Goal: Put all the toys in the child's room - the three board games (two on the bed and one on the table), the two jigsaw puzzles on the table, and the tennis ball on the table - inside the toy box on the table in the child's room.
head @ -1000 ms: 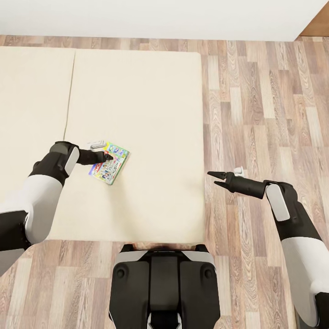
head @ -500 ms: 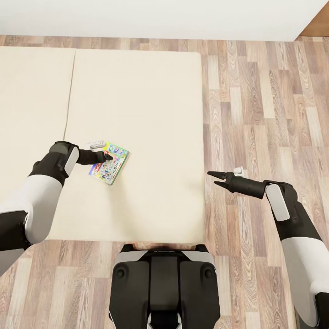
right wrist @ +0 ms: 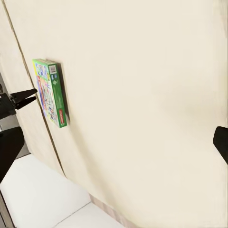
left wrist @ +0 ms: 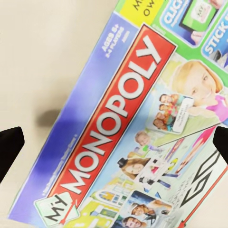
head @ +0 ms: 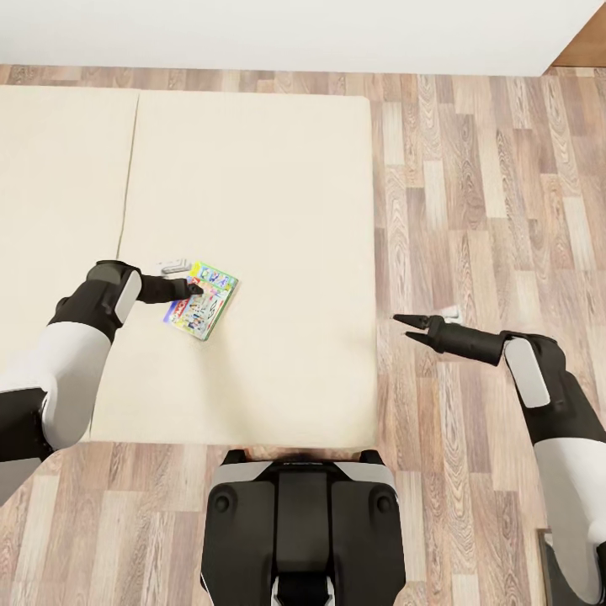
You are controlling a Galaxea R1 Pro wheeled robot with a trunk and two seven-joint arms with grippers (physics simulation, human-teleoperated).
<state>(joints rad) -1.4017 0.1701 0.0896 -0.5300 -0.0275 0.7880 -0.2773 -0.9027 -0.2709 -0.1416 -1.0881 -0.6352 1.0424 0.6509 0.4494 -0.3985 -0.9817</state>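
Reaching over a cream bed (head: 252, 210), the robot's left gripper (head: 192, 289) hangs directly above a board game (head: 203, 300) that lies flat on the mattress, toward its near left part and right of the seam running across it. In the left wrist view the game's cover (left wrist: 137, 133) reads "My MONOPOLY" on a red band, with blue, green and yellow panels and small photographs of people; the two dark fingertips (left wrist: 9, 145) stand wide apart at either edge of that view, so the jaws are open with the box between and below them. Whether they touch the box cannot be told.

The right gripper (head: 408, 326) is held out over the wood-plank floor (head: 488, 194) just beyond the bed's right edge, well apart from the game, its jaws parted and holding nothing. The right wrist view looks across the mattress (right wrist: 142, 95) to the same game (right wrist: 50, 92), seen from its green edge.

A white wall (head: 278, 34) runs along the far side, and the robot's dark base (head: 301, 526) stands at the bed's near edge.
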